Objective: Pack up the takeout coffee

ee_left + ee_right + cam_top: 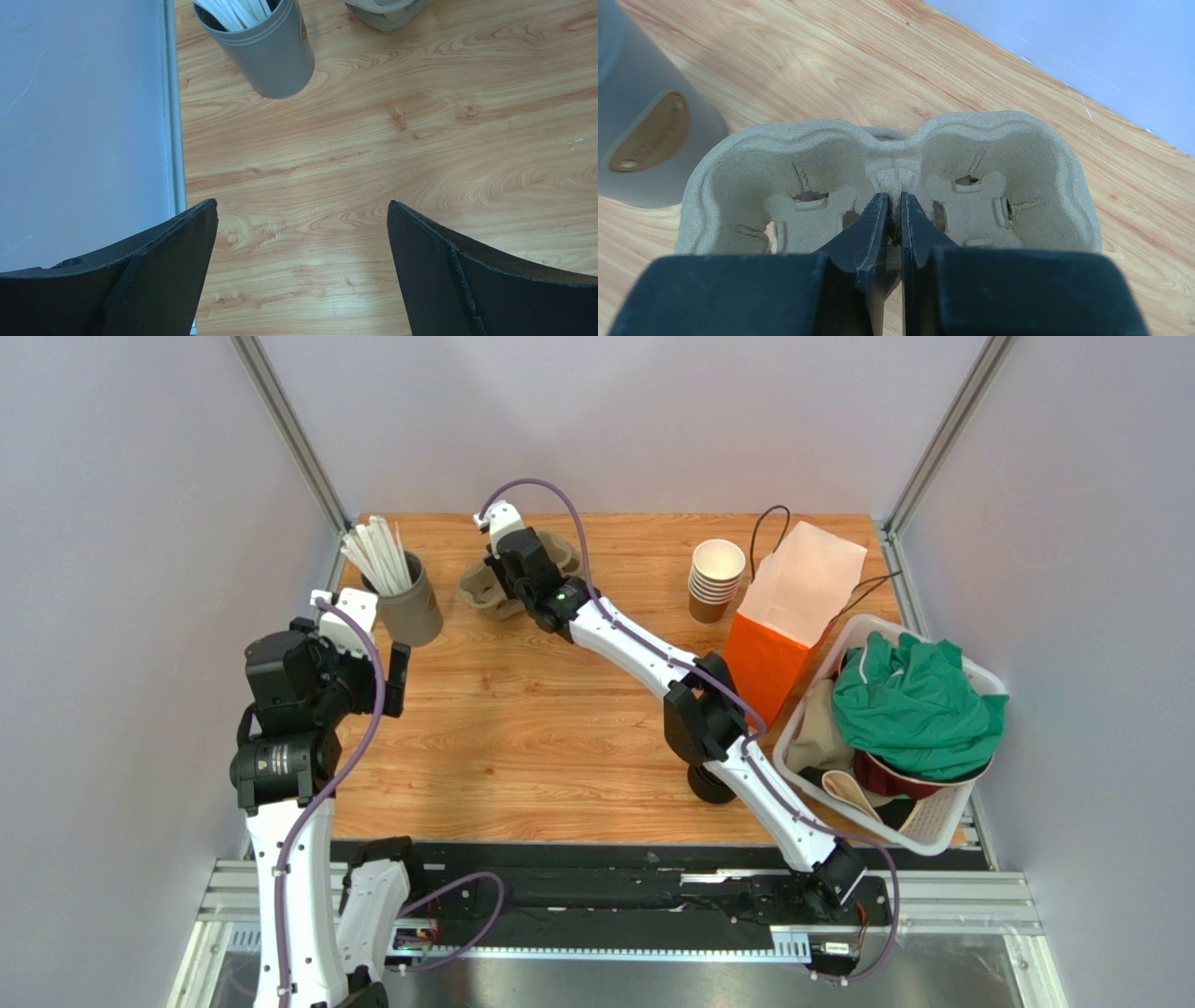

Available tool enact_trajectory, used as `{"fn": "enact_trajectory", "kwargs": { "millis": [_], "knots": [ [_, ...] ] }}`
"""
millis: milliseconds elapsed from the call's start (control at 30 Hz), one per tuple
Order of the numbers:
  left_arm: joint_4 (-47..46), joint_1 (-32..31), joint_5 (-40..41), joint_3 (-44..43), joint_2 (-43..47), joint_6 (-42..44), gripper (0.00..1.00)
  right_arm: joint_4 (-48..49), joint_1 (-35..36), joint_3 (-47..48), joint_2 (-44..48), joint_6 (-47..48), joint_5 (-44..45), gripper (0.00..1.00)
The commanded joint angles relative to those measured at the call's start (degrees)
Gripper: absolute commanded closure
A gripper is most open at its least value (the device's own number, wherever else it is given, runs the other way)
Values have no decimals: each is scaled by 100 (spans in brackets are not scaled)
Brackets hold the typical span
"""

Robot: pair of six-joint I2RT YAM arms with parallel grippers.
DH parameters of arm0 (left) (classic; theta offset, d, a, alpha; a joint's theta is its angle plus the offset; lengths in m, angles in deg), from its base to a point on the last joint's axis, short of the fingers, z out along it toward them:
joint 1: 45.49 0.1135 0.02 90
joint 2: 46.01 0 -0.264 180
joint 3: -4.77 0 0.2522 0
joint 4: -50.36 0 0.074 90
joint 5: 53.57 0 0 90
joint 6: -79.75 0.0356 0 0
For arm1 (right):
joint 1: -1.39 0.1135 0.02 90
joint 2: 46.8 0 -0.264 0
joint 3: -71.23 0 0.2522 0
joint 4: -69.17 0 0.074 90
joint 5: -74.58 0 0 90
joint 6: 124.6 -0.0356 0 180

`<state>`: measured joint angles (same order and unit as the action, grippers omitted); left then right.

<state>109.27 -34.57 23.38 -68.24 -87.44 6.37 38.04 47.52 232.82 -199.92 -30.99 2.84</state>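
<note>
Top view: the right arm (645, 658) covers most of the pulp cup carrier (481, 590) at 11 o'clock, only bits poke out. Dark round thing (706, 787) tucked under that arm's elbow around 5 o'clock, can't tell what it is. Green cloth (919, 707) buries most of what's in the white basket (937, 823) at 3 o'clock. Right wrist view: the right end effector (894, 210) hides the carrier's near wall, and the grey holder (640, 133) is blurry and clipped at 9 o'clock
</note>
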Motion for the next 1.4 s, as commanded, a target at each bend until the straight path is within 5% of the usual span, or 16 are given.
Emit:
{"fn": "enact_trajectory", "kwargs": {
  "millis": [0, 367, 600, 1200, 1367],
  "knots": [
    [-173, 42, -109, 27, 39, -63, 1, 119, 98, 448, 335, -98, 151, 91],
    [-173, 42, -92, 53, 82, -63, 1, 58, 160, 255, 230, -63, 292, 88],
    [-173, 33, -100, 62, 65, -63, 1, -21, 168, 246, 212, -28, 213, 74],
    [-173, 51, -100, 62, 56, -54, 1, -302, 159, 211, 186, -28, -15, 63],
    [-181, 42, -100, 62, 56, -54, 1, -452, 159, 106, 274, -63, -209, 44]
  ]
}}
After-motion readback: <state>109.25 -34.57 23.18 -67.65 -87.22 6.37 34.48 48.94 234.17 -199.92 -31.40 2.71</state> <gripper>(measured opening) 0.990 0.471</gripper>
